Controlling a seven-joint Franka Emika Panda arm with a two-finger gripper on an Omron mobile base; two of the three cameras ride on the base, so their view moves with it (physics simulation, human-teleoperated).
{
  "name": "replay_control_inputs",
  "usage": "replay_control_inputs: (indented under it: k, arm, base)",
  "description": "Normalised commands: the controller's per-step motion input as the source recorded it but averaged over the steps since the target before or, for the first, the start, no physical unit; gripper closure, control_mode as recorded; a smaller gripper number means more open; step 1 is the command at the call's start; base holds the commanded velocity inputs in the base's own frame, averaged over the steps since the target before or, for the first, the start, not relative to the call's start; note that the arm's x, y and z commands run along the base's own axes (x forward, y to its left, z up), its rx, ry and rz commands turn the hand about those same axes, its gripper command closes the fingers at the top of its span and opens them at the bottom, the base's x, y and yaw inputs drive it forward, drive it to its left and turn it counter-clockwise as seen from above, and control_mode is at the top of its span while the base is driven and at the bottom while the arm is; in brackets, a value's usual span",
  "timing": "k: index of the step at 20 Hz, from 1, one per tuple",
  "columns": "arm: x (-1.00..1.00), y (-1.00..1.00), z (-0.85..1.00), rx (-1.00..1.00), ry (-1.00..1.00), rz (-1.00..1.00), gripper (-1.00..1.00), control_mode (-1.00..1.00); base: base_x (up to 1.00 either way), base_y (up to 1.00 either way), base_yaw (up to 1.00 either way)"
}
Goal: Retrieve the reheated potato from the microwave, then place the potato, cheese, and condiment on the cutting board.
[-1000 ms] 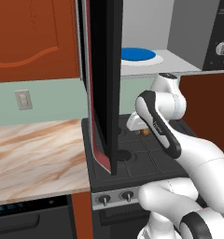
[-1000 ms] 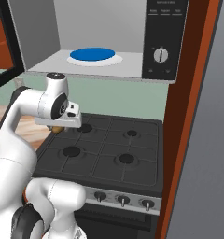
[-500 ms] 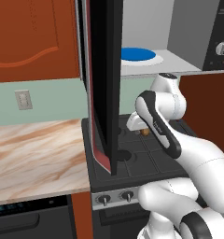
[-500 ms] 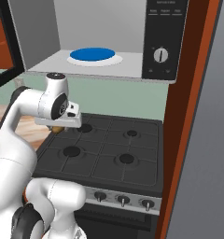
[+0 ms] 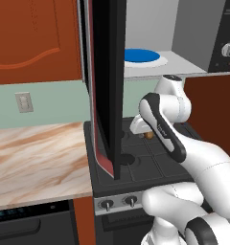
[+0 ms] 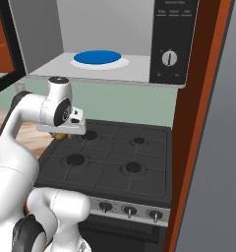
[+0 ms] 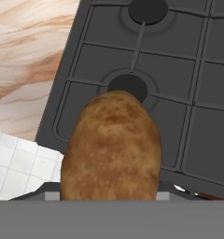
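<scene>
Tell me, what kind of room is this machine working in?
A rendered kitchen, it seems: a black gas stove with knobs, an open microwave mounted above it holding a blue plate, and a marble-look counter beside the stove.

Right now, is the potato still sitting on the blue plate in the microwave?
No. The blue plate in the microwave is bare, and the potato hangs in the pincer over the stove.

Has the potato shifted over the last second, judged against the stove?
No. The potato sits in the tool above the same front-left part of the stove as before, below the open microwave.
</scene>
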Motion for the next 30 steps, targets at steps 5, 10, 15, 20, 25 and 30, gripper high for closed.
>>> replay_control_inputs:
  k: [5, 10, 15, 20, 25, 30]
  arm:
    - [0.00, 0.00, 0.00, 0.00, 0.00, 0.00, 1.00, -1.00]
    - [0.00, 0.00, 0.00, 0.00, 0.00, 0.00, 1.00, 1.00]
    - [0.00, 0.00, 0.00, 0.00, 0.00, 0.00, 1.00, 1.00]
    - [0.00, 0.00, 0.00, 0.00, 0.00, 0.00, 1.00, 1.00]
    - [0.00, 0.00, 0.00, 0.00, 0.00, 0.00, 1.00, 1.00]
    - [0.00, 0.00, 0.00, 0.00, 0.00, 0.00, 1.00, 1.00]
  base:
    - [0.00, 0.00, 0.00]
    - [0.00, 0.00, 0.00]
    - [0.00, 0.00, 0.00]
    - [0.00, 0.00, 0.00]
    - [0.00, 0.00, 0.00]
    - [0.00, 0.00, 0.00]
